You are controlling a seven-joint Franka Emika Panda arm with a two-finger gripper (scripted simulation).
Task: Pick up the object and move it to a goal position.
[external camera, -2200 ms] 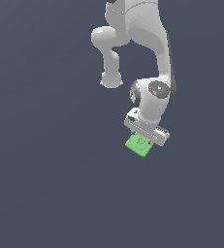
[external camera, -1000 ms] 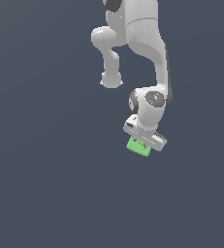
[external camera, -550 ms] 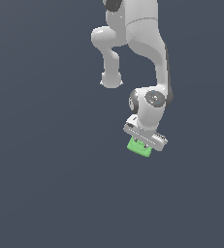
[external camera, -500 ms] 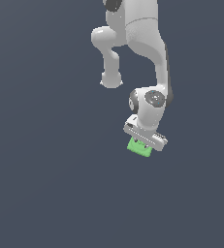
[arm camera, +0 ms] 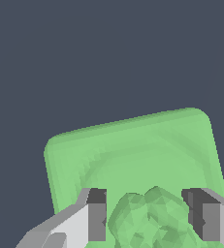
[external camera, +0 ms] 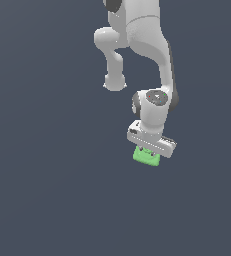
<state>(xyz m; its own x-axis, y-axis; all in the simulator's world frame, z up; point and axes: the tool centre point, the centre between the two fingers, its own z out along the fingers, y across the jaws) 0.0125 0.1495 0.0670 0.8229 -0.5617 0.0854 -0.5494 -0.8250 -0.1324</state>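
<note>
1. Plain dark grey surface (external camera: 47,200) all round, no edge or corner in either view, so no way to place anything by its borders; no goal marker to be seen.
2. White arm (external camera: 147,45) reaching down, ending in the gripper (external camera: 148,151) directly over the object.
3. Green object (arm camera: 133,155) just below the gripper body in the exterior view, apparently held in the jaws, any contact with the surface hidden.
4. Look: bright green, flat, square with rounded corners and a shallow sunken panel inside a raised rim; lumpy round knob (arm camera: 150,218) rising from the middle.
5. Handling, as a judgement: probably light for its size and rigid, no sign of give; smooth rendered faces likely slippery, so a square, centred pinch advisable.
6. Where to take hold: the knob, narrow enough to fit between the jaws; flat plate too low to grab by its sides without scraping the surface.
7. Gripper state: fingers (arm camera: 96,215) spread either side of the knob, each pad against the green, apparently clamped on it.
8. Risk: rounded, faceted knob apt to twist or squirt out if pinched off-centre.
</note>
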